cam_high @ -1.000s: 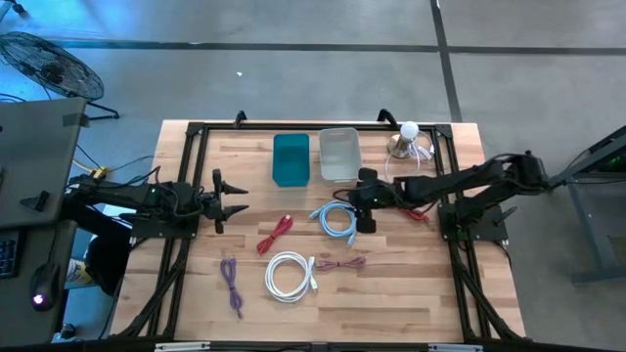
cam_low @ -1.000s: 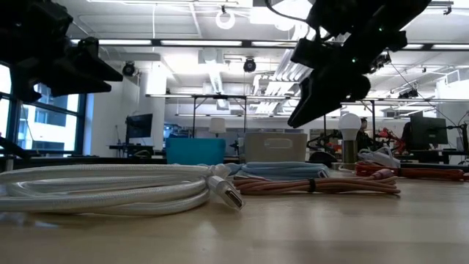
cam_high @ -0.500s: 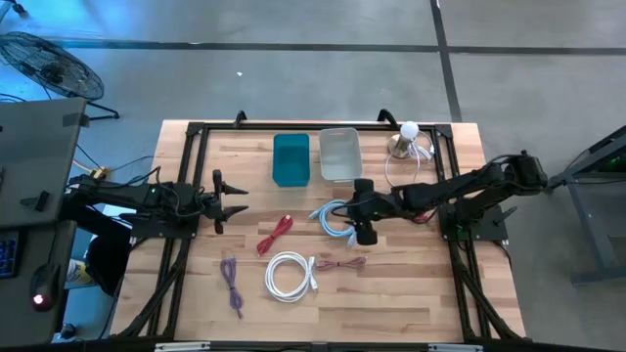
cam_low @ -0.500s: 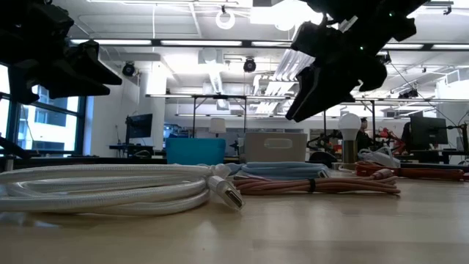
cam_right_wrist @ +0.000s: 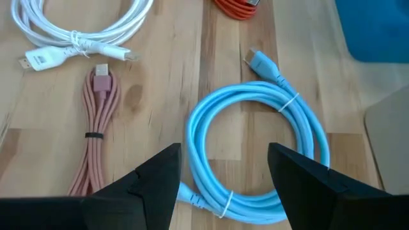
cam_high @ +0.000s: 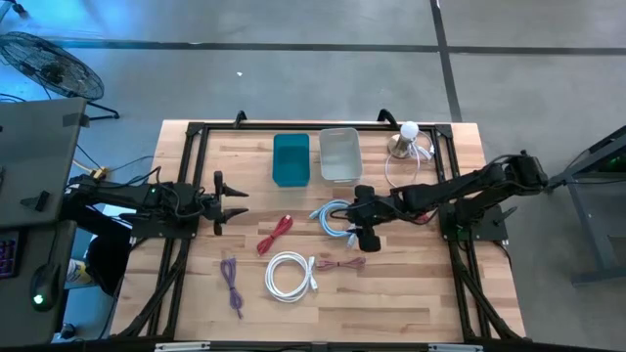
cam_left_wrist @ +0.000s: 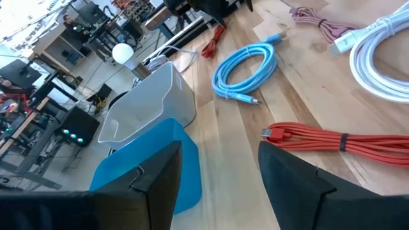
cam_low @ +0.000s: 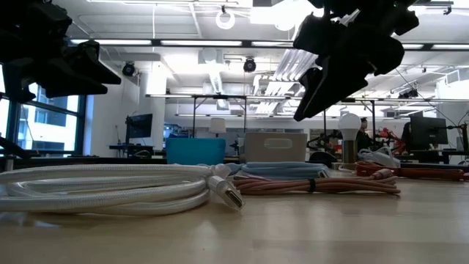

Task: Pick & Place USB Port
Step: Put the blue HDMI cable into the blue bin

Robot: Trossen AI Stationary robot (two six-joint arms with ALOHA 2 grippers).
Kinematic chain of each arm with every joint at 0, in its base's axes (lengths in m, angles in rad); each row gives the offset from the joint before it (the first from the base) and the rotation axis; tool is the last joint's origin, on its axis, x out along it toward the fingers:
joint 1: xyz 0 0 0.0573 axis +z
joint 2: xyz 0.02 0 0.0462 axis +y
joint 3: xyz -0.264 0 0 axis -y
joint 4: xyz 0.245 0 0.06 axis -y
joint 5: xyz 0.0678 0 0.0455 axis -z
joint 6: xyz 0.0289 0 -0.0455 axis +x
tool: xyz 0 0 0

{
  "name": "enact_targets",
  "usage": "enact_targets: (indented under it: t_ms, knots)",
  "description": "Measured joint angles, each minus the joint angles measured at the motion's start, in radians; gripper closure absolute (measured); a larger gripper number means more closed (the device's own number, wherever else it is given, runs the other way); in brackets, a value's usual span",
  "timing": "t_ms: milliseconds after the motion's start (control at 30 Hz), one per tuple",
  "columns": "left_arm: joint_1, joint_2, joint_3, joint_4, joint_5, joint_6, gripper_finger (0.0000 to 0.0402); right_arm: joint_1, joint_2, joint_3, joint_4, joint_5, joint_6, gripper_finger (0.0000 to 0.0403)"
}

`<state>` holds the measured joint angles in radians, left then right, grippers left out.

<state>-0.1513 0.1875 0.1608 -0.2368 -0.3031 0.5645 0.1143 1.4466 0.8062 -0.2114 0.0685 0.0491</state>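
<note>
Several coiled USB cables lie flat on the wooden table: a light blue one [cam_high: 335,219] [cam_right_wrist: 255,153], red [cam_high: 275,233], white [cam_high: 290,274], pink [cam_high: 340,263] and purple [cam_high: 231,284]. A teal bin [cam_high: 290,158] and a pale grey bin [cam_high: 339,154] stand at the far side. My right gripper [cam_high: 358,218] [cam_right_wrist: 223,191] hovers open above the light blue coil, whose near arc shows between its fingers; it touches nothing. My left gripper [cam_high: 231,200] [cam_left_wrist: 220,179] waits open above the table's left part, pointing toward the cables.
A lamp with a white bulb [cam_high: 408,134] and its cord stand at the far right corner. A black frame [cam_high: 196,132] runs around the table's edge. Bare wood lies near the table's near edge. The low view shows the white coil [cam_low: 110,187] closest to the camera.
My right gripper has moved a little toward the table's near edge, staying open above the light blue coil. The cables have not moved.
</note>
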Motion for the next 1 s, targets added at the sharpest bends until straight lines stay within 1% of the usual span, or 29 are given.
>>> enact_targets:
  t_ms: [100,233,633,800,1000]
  knots:
    - [0.0,0.0,0.0,-0.001,-0.001,0.003,0.0199,-0.005,0.017,0.0,0.034,-0.003,-0.003,0.0176]
    - [0.0,0.0,0.0,-0.003,-0.002,0.009,0.0199,-0.024,0.071,0.0,0.083,-0.049,-0.027,0.0176]
    - [0.0,0.0,0.0,-0.017,-0.002,0.01,0.0199,-0.037,0.242,0.105,0.059,-0.061,-0.054,0.0176]
    - [0.0,0.0,0.0,-0.038,0.002,0.007,0.0199,-0.037,0.266,0.141,0.026,-0.073,-0.055,0.0176]
    - [0.0,0.0,0.0,-0.056,0.005,0.007,0.0199,-0.037,0.266,0.147,-0.023,-0.074,-0.045,0.0176]
